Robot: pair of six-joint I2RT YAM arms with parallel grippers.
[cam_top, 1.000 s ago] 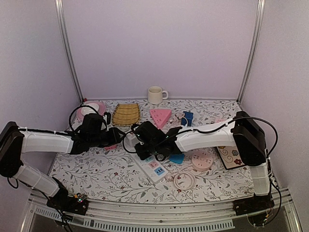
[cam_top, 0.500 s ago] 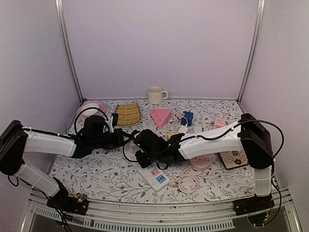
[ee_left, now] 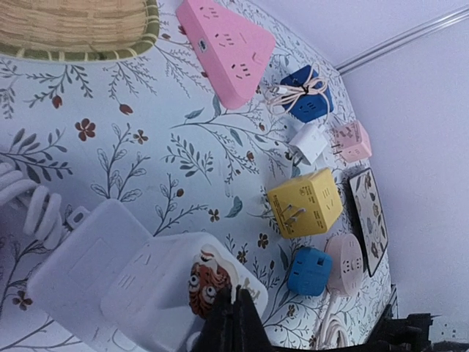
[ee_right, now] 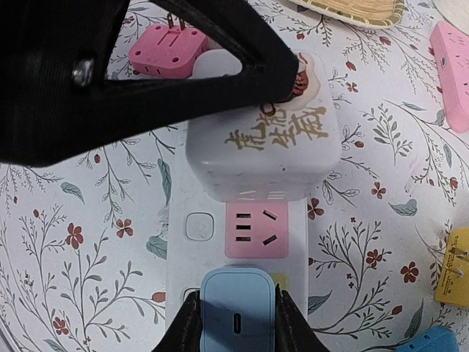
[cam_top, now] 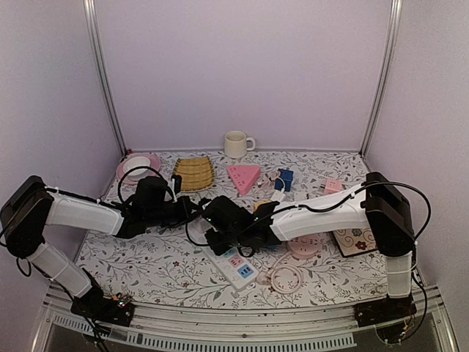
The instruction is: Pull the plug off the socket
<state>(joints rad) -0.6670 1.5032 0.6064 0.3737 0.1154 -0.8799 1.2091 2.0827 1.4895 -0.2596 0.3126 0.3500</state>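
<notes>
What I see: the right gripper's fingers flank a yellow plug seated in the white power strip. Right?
Not quite: the plug between the fingers of the right gripper is light blue, not yellow. It is seated in the white power strip, as the right wrist view shows.

Your overhead camera looks forward and down across the whole table, your two wrist cameras hang close above it, both catching the white adapter.
</notes>
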